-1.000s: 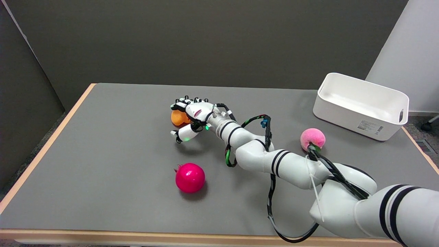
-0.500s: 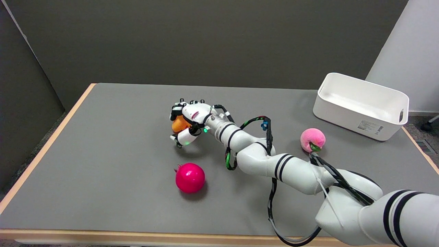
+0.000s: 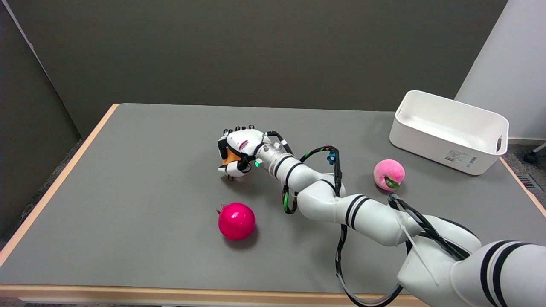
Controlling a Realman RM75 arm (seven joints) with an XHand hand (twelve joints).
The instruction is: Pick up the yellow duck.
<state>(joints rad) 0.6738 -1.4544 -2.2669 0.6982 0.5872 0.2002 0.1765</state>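
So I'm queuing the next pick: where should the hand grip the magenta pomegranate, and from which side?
Probably around the round body of the magenta pomegranate, coming from above. Its small spiky crown points left and offers little hold, and open table surrounds it.

Your robot hand (image 3: 236,152) sits mid-counter (image 3: 128,179) around the duck (image 3: 231,157). The pomegranate (image 3: 236,220) lies nearer you, the peach (image 3: 388,173) right, the bin (image 3: 450,131) beyond it.
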